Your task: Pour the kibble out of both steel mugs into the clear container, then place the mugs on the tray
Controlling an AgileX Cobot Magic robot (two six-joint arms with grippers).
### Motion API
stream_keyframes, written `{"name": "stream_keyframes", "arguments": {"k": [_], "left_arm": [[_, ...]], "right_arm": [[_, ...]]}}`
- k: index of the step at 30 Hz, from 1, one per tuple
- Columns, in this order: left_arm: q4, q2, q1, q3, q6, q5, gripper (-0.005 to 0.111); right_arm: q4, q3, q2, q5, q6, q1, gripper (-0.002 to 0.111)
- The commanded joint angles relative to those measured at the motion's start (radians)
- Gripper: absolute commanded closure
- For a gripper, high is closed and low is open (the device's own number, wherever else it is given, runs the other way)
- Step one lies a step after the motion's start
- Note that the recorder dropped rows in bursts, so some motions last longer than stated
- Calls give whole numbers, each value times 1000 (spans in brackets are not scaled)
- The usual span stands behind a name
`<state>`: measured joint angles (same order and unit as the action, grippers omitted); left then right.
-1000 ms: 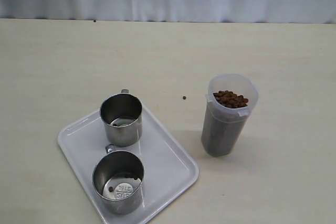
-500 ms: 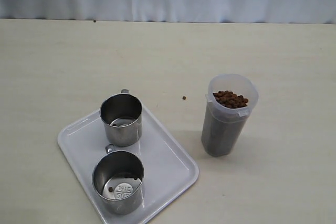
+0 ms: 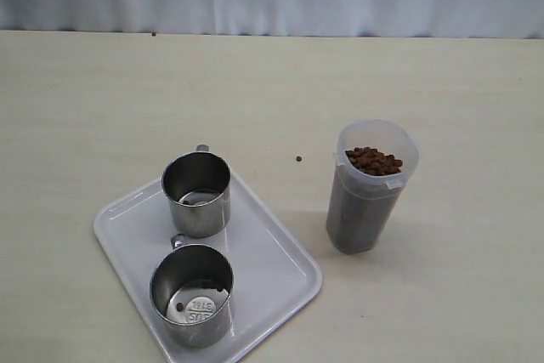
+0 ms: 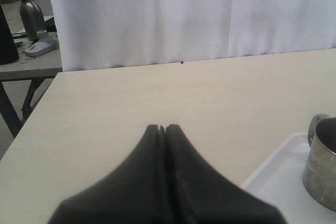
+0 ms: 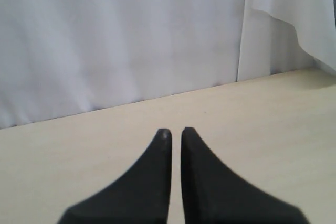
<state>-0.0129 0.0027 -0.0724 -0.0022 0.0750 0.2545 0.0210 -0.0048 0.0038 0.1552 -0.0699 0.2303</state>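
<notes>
Nothing has shifted over the last second: the far steel mug [image 3: 196, 193] and the near steel mug [image 3: 191, 295] stand upright on the white tray [image 3: 263, 252] at the near left. The clear container [image 3: 370, 201] stands on the table to their right, apart from the tray, with kibble [image 3: 372, 160] up near its rim. The left gripper [image 4: 161, 128] and the right gripper [image 5: 176, 132] both have their fingers drawn together on nothing.

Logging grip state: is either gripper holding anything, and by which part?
Nothing is held. The left gripper and right gripper are shut and empty; both steel mugs stand free on the tray.
</notes>
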Motion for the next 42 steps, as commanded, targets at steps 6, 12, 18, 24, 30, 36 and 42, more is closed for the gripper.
{"name": "stream_keyframes", "arguments": {"k": [6, 12, 18, 24, 30, 36, 42], "left_arm": [[-2, -3, 2, 2, 1, -13, 107], [-2, -3, 2, 2, 1, -13, 107], [-2, -3, 2, 2, 1, -13, 107], [-2, -3, 2, 2, 1, -13, 107], [-2, -3, 2, 2, 1, -13, 107], [-2, -3, 2, 2, 1, -13, 107], [-2, -3, 2, 2, 1, -13, 107]], "right_arm": [[-123, 5, -4, 8, 11, -138, 103], [-123, 5, -4, 8, 11, -199, 103], [-123, 5, -4, 8, 11, -199, 103], [-88, 5, -4, 15, -3, -192, 103], [-96, 5, -4, 15, -50, -175, 103], [-96, 5, -4, 15, -50, -175, 103], [-96, 5, -4, 15, -50, -175, 103]]}}
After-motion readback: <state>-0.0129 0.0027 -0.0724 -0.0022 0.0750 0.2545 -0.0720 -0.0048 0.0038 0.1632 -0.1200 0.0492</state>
